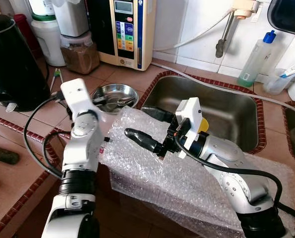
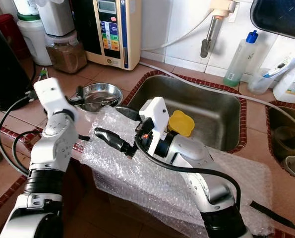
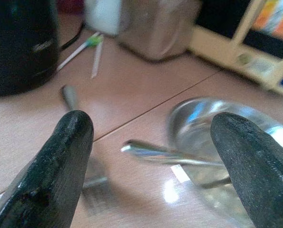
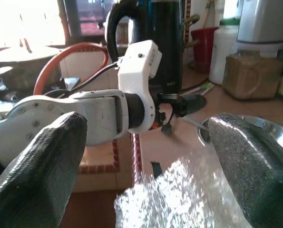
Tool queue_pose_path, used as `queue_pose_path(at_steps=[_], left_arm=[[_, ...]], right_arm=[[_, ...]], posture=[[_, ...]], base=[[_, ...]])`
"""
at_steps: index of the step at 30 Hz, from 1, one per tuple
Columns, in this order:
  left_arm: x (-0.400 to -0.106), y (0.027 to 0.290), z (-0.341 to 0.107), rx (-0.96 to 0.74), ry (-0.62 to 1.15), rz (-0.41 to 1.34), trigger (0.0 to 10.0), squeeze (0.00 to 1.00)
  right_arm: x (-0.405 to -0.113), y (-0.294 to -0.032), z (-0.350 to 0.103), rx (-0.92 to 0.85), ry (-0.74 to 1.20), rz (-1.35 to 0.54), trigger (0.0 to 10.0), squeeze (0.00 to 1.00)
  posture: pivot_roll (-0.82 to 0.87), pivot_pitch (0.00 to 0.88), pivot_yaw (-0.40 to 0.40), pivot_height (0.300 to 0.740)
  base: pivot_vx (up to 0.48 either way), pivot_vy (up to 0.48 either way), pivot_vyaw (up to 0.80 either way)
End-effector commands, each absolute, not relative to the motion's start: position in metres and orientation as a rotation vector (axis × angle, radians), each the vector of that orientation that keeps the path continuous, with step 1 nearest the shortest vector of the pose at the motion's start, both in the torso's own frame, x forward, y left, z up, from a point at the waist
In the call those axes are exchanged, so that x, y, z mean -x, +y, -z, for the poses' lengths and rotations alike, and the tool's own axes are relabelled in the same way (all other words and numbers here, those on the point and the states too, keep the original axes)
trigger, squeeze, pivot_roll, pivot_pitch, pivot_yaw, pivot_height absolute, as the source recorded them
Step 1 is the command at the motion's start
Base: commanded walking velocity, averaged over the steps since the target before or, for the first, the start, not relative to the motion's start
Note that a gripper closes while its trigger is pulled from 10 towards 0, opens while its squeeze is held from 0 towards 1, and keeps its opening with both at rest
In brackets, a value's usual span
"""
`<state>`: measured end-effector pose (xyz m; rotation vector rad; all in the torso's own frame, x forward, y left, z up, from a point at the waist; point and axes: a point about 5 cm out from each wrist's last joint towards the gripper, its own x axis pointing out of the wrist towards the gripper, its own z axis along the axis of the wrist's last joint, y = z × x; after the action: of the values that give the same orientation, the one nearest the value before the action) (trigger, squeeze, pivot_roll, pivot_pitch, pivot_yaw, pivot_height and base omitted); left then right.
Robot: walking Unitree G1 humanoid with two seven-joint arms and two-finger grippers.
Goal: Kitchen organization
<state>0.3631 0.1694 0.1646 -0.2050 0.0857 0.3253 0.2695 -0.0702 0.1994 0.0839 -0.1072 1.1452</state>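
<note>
Crinkly bubble wrap [image 1: 177, 173], round steel bowl [image 1: 115, 95]

We could read no words or numbers anywhere. The cream appliance [image 1: 126, 30] against the wall had a small display and coloured buttons, but its markings were too small and blurred to make out.
</note>
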Motion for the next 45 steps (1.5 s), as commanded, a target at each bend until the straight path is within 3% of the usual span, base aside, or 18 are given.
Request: queue_pose_path(at_steps=[1,10,24,25,26,27,28,29,35,38,45], left_arm=[[-0.369,0.177,-0.169,0.175,0.062,-0.333,10.0,0.0],[-0.381,0.197,-0.168,0.256,0.111,-0.353,10.0,0.0],[-0.4,0.184,-0.168,0.54,0.209,-0.234,10.0,0.0],[-0.401,0.183,-0.168,0.564,0.221,-0.229,8.4,0.0],[-0.401,0.183,-0.168,0.572,0.225,-0.229,8.4,0.0],[-0.402,0.183,-0.168,0.584,0.227,-0.222,3.1,0.0],[-0.402,0.183,-0.168,0.591,0.227,-0.219,0.9,0.0],[-0.403,0.183,-0.168,0.597,0.229,-0.223,0.0,0.0],[-0.403,0.184,-0.166,0.653,0.241,-0.224,0.0,0.0],[-0.403,0.186,-0.164,0.677,0.244,-0.228,0.0,0.0],[-0.402,0.189,-0.163,0.697,0.242,-0.232,0.0,0.0]], right_arm=[[-0.268,-0.071,-0.197,-0.043,-0.096,-1.156,10.0,0.0],[-0.268,-0.073,-0.186,0.028,-0.064,-1.115,10.0,0.0],[-0.258,-0.076,-0.171,0.114,-0.003,-1.123,10.0,0.0],[-0.256,-0.077,-0.169,0.118,0.012,-1.138,10.0,0.0],[-0.255,-0.077,-0.168,0.122,0.018,-1.142,10.0,0.0],[-0.255,-0.079,-0.166,0.135,0.033,-1.137,10.0,0.0],[-0.255,-0.08,-0.164,0.144,0.043,-1.125,10.0,0.0],[-0.257,-0.083,-0.161,0.16,0.054,-1.104,10.0,0.0],[-0.276,-0.097,-0.154,0.19,0.055,-0.902,10.0,0.0],[-0.288,-0.108,-0.158,0.108,0.02,-0.781,10.0,0.0],[-0.294,-0.129,-0.164,0.014,-0.01,-0.698,10.0,0.0]], posture=[[-0.08,0.001,0.006,0.74],[-0.09,0.01,0.016,0.74],[-0.11,0.019,0.024,0.74],[-0.11,0.019,0.024,0.74],[-0.11,0.02,0.025,0.74],[-0.11,0.021,0.027,0.74],[-0.11,0.021,0.027,0.74],[-0.11,0.021,0.027,0.74],[-0.12,0.022,0.026,0.74],[-0.11,0.022,0.025,0.74],[-0.11,0.024,0.029,0.74]], base=[[0.0,0.0,0.0],[0.0,0.0,0.0],[0.0,0.0,0.0],[0.0,0.0,0.0],[0.0,0.0,0.0],[0.0,0.0,0.0],[0.0,0.0,0.0],[0.0,0.0,0.0],[0.0,0.0,0.0],[0.0,0.0,0.0],[0.0,0.0,0.0]])
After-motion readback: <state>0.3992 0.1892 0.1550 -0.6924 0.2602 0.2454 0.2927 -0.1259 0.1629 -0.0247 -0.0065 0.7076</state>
